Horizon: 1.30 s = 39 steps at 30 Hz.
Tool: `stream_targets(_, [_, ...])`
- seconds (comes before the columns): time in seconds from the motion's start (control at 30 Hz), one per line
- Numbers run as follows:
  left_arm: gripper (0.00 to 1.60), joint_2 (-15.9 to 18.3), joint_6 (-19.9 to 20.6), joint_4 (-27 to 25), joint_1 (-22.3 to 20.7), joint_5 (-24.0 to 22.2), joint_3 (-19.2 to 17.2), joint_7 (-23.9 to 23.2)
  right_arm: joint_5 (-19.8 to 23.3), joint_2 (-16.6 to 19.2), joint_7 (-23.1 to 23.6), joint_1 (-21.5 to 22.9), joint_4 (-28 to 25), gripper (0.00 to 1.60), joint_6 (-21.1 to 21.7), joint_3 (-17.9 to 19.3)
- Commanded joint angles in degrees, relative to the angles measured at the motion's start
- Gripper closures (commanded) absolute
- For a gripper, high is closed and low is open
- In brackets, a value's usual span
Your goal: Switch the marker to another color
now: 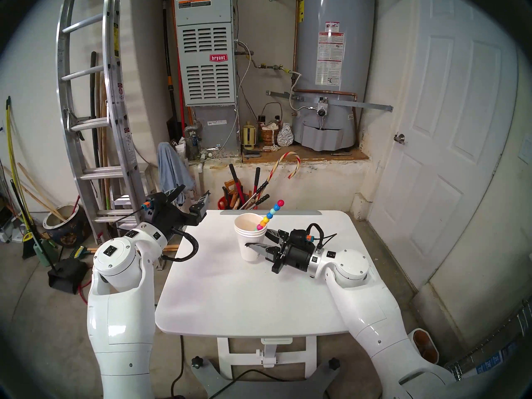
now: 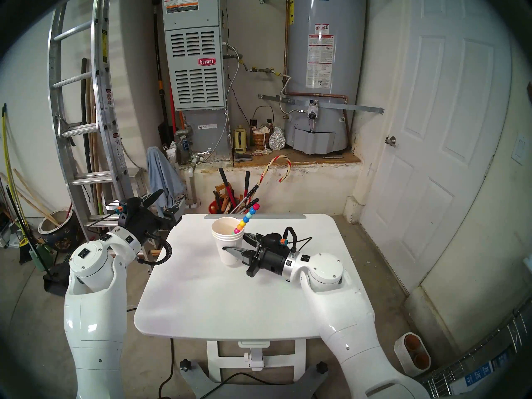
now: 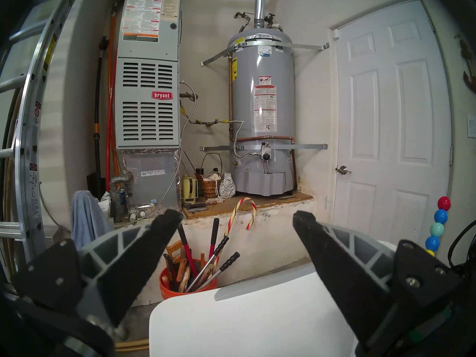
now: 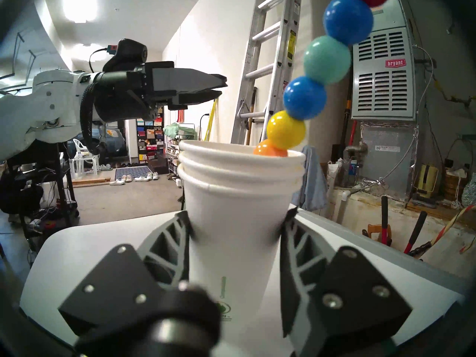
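**Right gripper clasps a stack of paper cups holding a beaded marker**

A white table (image 1: pixel 230 289) fills the centre of the head view. Just below the middle of the frame stands a stack of white paper cups (image 1: pixel 250 240). The marker (image 1: pixel 270 215), a slim stick of round beads in red, blue, teal, yellow and pink, stands in the top cup and leans toward the upper right, its red end highest.

The right gripper (image 1: pixel 257 240) reaches in from the right at cup height. In the right wrist view its fingers (image 4: pixel 167 243) press against both sides of the lower cup wall, holding the stack.

The left gripper (image 1: pixel 190 198) hovers at the table's upper left corner, beside the cups and apart from them. The left wrist view shows its fingers (image 3: pixel 159 235) spread wide with nothing between them; the marker's beads appear at that frame's right edge.

Behind the table, an orange bucket (image 1: pixel 223 202) holds tools and a red-and-white striped cane (image 1: pixel 283 166).
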Motion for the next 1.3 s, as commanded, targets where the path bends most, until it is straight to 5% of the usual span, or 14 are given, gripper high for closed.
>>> stream_targets(0.0, [0.00,0.15,-0.44,-1.05,-0.59,0.07,-0.12,0.16,-0.15,-1.11,-0.14,-0.26,-0.86,1.36,-3.37,-0.70])
stream_targets(0.5, [0.00,0.28,-0.31,-1.21,-0.43,-0.12,-0.18,-0.15,-3.68,-1.39,-2.92,-0.73,0.86,1.41,-7.35,-2.09])
stream_targets(0.97, [0.00,0.29,-0.27,-0.96,-0.59,0.05,0.13,-0.02,-2.61,-1.60,-2.50,-0.58,3.05,1.06,-7.91,-1.81])
stream_targets(1.1, [0.00,0.33,-0.27,-0.93,-0.67,0.11,0.25,0.06,-2.03,-1.38,-2.22,-0.92,2.46,0.83,-7.61,-1.57])
stream_targets(1.17, [0.00,0.37,-0.29,-0.89,-0.72,0.10,0.33,0.06,-1.82,-1.29,-1.98,-1.01,2.15,0.43,-7.48,-1.35])
stream_targets(1.2, [0.00,0.38,-0.29,-0.87,-0.74,0.10,0.35,0.07,-1.73,-1.27,-1.85,-1.06,2.00,0.08,-7.38,-1.24])
stream_targets(1.27, [0.00,0.38,-0.31,-0.86,-0.76,0.10,0.39,0.10,-1.62,-1.17,-1.50,-1.05,1.87,0.00,-7.33,-1.22])
